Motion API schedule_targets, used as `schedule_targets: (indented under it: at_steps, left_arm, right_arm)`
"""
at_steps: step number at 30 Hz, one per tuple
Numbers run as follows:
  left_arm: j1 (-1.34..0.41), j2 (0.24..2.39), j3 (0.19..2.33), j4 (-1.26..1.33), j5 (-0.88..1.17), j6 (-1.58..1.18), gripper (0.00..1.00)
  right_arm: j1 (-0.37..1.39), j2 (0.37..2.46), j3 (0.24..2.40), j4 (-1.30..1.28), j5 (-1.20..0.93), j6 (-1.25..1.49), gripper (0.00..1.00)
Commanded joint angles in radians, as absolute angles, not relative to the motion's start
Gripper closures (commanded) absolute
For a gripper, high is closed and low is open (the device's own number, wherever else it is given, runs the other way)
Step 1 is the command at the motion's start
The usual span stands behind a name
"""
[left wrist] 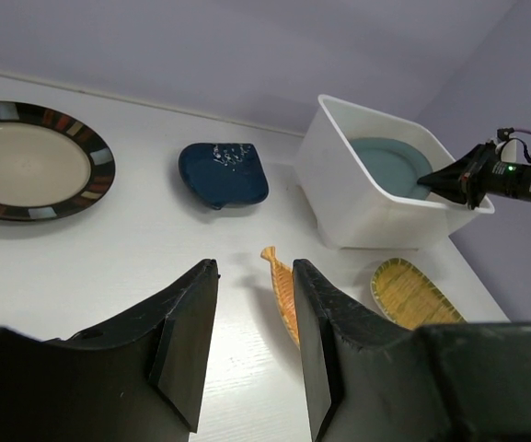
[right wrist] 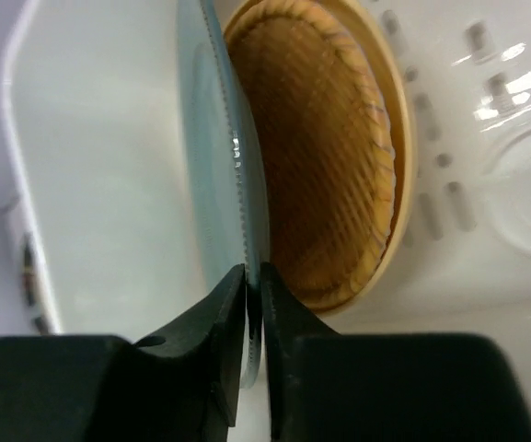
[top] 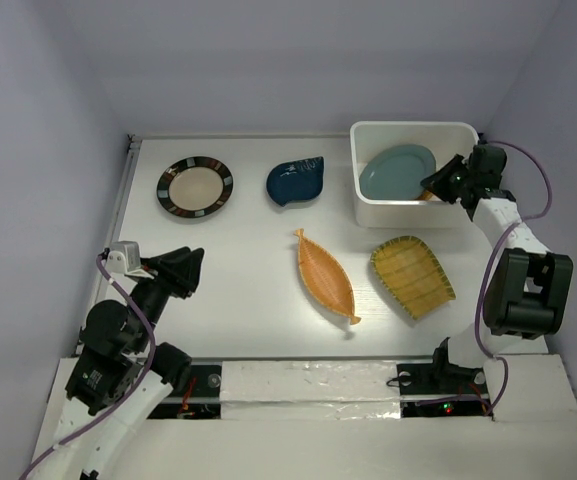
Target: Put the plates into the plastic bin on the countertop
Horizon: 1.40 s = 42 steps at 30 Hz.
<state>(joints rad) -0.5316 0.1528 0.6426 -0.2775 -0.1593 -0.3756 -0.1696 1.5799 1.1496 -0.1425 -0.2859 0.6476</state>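
My right gripper [top: 435, 185] is shut on the rim of the pale teal plate [top: 396, 172] and holds it inside the white plastic bin [top: 368, 212]. In the right wrist view the teal plate [right wrist: 214, 157] stands edge-on between my fingers, over an orange woven plate [right wrist: 325, 157] lying in the bin. On the countertop lie the brown-striped-rim plate [top: 195, 186], the navy leaf plate [top: 296, 180], the orange boat-shaped plate [top: 325, 275] and the yellow-green ribbed plate [top: 412, 275]. My left gripper [top: 190, 268] is open and empty at the near left.
Pale lavender walls close in the white countertop [top: 248, 260] at the back and sides. The right arm's cable [top: 538, 180] loops beside the bin's right end.
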Motion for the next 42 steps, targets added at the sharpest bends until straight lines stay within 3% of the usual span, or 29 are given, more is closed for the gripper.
schedule_targets:
  at_steps: [1,6,7,11,19,21,24,25,27,34,35,36,37,40,42]
  left_arm:
    - [-0.548,0.159,0.666,-0.241,-0.163,-0.38,0.64]
    - [-0.548,0.213,0.67,-0.242,-0.166,-0.385,0.65]
    - [-0.548,0.219,0.672,-0.244,-0.164,-0.385,0.65]
    - [-0.548,0.271,0.676,-0.242,-0.156,-0.394,0.65]
    - [-0.548,0.442,0.703,-0.193,-0.112,-0.492,0.69]
    - [-0.548,0.486,0.69,-0.166,-0.112,-0.529,0.72]
    - [-0.548,0.544,0.655,-0.098,-0.121,-0.612,0.86]
    - [-0.548,0.555,0.643,-0.077,-0.139,-0.636,0.91]
    - [-0.548,0.589,0.598,-0.011,-0.173,-0.713,1.0]
    - [-0.52,0.794,0.545,0.169,-0.35,-0.86,1.0]
    - [-0.488,0.83,0.555,0.192,-0.36,-0.868,0.98]
    - [-0.464,0.898,0.563,0.193,-0.376,-0.9,0.89]
    - [-0.433,0.932,0.569,0.198,-0.383,-0.917,0.66]
    - [-0.267,1.058,0.558,0.308,-0.281,-0.96,0.35]
    - [-0.192,1.147,0.549,0.357,-0.276,-0.971,0.29]
  right_arm:
    - [-0.176,1.577,1.21,-0.144,-0.167,0.575,0.8]
    - [-0.176,1.589,1.223,-0.202,-0.045,0.529,0.62]
    - [-0.176,1.588,1.223,-0.206,-0.035,0.519,0.52]
    - [-0.176,1.586,1.238,-0.233,-0.003,0.5,0.35]
    - [-0.176,1.312,1.125,-0.134,-0.054,0.563,0.27]
    - [-0.161,1.228,1.066,-0.06,-0.104,0.59,0.33]
    - [-0.117,1.045,0.93,0.07,-0.161,0.647,0.8]
    - [-0.071,1.005,0.901,0.093,-0.167,0.673,1.0]
    - [-0.002,0.908,0.83,0.144,-0.176,0.69,1.0]
    - [0.346,0.838,0.707,0.251,-0.186,0.696,1.0]
    - [0.379,0.844,0.693,0.277,-0.189,0.693,1.0]
    - [0.437,0.853,0.684,0.285,-0.19,0.689,1.0]
    - [0.463,0.874,0.674,0.29,-0.192,0.677,1.0]
    - [0.555,0.916,0.654,0.319,-0.183,0.657,1.0]
    - [0.604,0.931,0.649,0.333,-0.184,0.646,1.0]
